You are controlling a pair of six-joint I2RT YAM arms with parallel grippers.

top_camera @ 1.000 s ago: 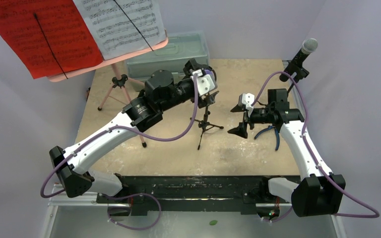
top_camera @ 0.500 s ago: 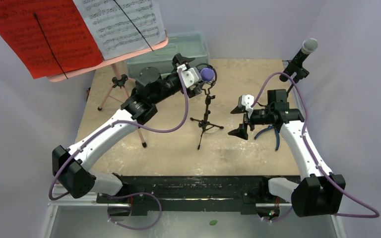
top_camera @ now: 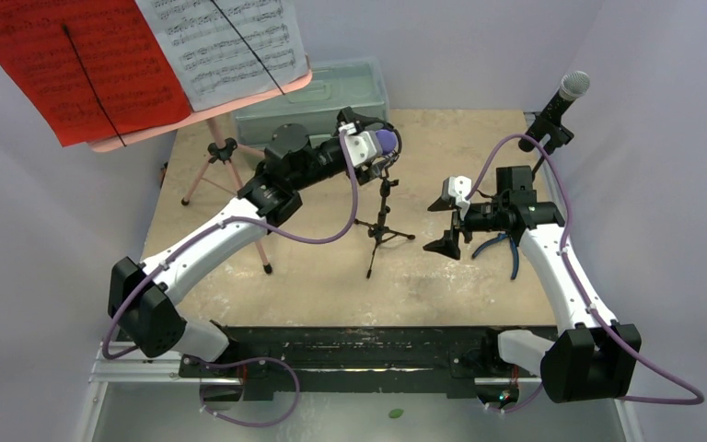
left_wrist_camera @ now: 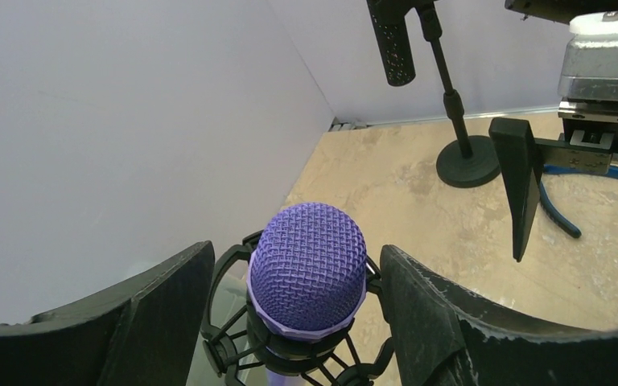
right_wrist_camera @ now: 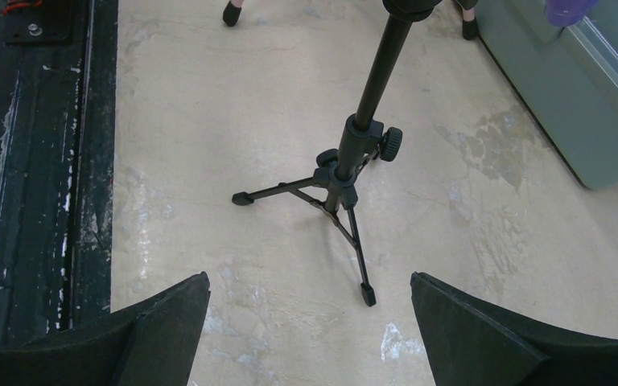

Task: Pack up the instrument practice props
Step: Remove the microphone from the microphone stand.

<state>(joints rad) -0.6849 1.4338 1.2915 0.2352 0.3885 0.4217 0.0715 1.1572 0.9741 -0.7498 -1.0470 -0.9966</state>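
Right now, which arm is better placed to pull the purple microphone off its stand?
Left. The left claw, open, straddles the purple microphone, one finger on each side. The right claw hangs open, apart, facing the black tripod stand at its legs.

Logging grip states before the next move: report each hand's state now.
Left hand: open, straddling the purple microphone, not gripping it.
Right hand: open, holding nothing.

Purple mesh microphone, red and white sheet-music pages — pink tripod, blue-handled pliers.
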